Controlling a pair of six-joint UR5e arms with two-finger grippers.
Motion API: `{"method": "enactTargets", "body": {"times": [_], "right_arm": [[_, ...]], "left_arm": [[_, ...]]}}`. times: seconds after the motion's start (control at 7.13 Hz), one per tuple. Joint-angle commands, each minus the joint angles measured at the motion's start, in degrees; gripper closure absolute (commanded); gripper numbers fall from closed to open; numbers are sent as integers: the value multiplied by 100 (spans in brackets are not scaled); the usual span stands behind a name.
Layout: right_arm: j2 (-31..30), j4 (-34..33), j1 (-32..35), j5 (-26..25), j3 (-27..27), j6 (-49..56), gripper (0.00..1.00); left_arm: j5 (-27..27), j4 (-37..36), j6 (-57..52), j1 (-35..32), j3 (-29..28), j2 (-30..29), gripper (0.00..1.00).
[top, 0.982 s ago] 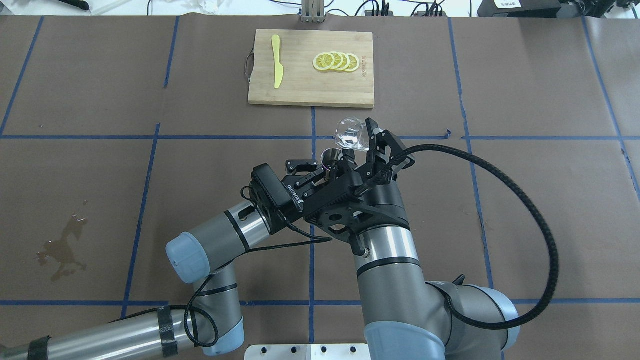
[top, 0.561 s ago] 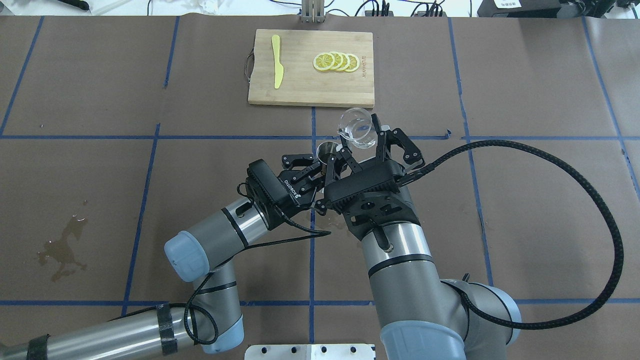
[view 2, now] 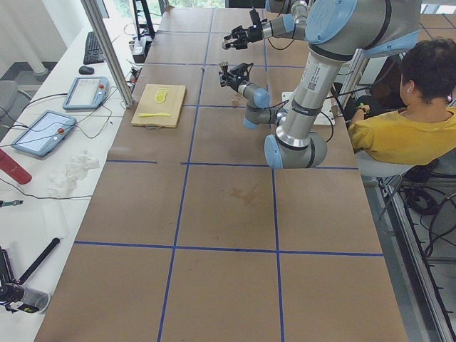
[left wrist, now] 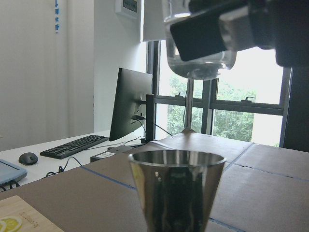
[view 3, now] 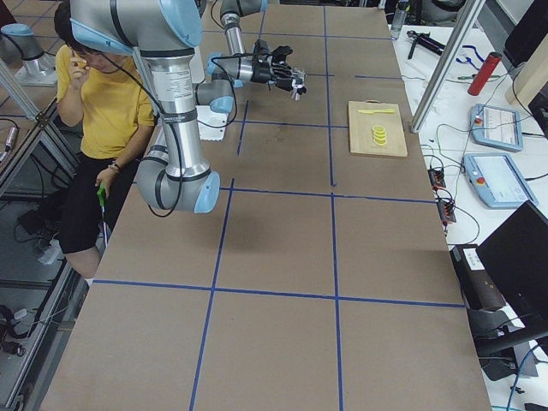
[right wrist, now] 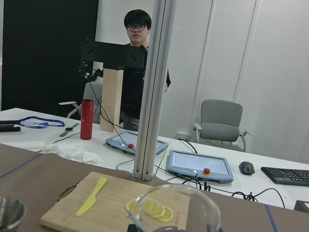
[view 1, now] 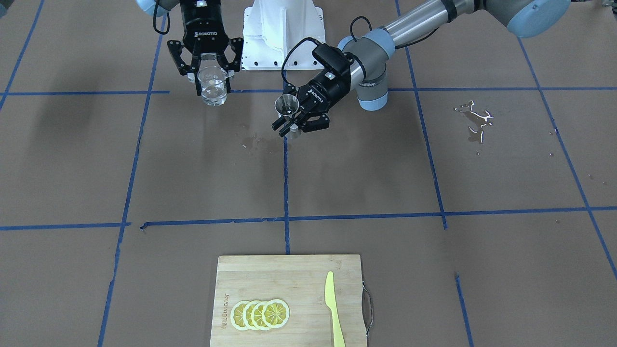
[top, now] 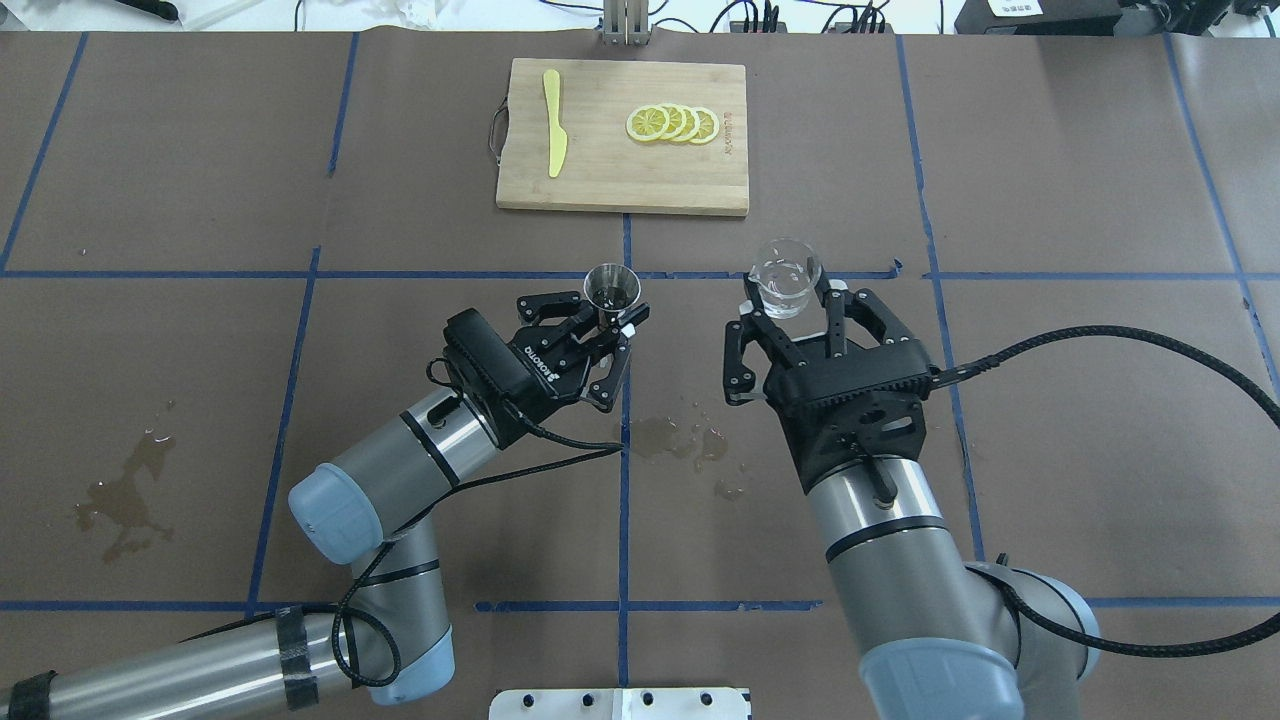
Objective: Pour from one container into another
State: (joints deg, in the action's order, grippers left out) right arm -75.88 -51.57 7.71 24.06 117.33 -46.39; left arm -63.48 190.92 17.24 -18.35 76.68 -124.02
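Steel comes first on the left: the small shiny hourglass-shaped jigger (top: 612,288) is clamped near its waist by the left pincer (top: 607,322), whose fingers are closed on it. It stands mouth up and seems raised off the brown-papered counter (top: 300,400). We judge it is kept upright so that its contents stay in. Between the arms a wet patch (top: 680,440) darkens the paper, probably spillage. Further right, the right pincer (top: 790,310) is closed on the short clear glass cup (top: 787,278). The cup is level too, with a little clear liquid seemingly left inside, and is held well apart from the jigger. We read that gap as pouring finished or paused.
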Motion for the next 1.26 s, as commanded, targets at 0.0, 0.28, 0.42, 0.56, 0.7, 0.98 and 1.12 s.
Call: {"method": "enactTargets", "body": {"times": [0.0, 0.28, 0.42, 0.56, 0.7, 0.98, 1.12], "right_arm": [[-855, 647, 125, 256, -8, -501, 100], [-1348, 666, 292, 432, -96, -1045, 100], [-1377, 666, 336, 502, -122, -1047, 100], [-1377, 666, 363, 520, -184, -1047, 100], [-1386, 666, 415, 546, -350, -1039, 100], [-1368, 692, 451, 616, -448, -1047, 100], [-1368, 692, 451, 617, -457, -1047, 100]], "left_arm": [[674, -2, 33, -37, 390, 359, 100], [916, 16, 51, -98, 688, 1138, 100], [986, 24, 147, -151, 830, 1570, 100], [1013, 42, 200, -169, 1170, 2270, 100], [1022, 286, 209, -195, 1400, 2877, 100], [1431, 1347, 209, -204, 1333, 4160, 100], [1478, 1926, 209, -195, 1271, 4723, 100]]}}
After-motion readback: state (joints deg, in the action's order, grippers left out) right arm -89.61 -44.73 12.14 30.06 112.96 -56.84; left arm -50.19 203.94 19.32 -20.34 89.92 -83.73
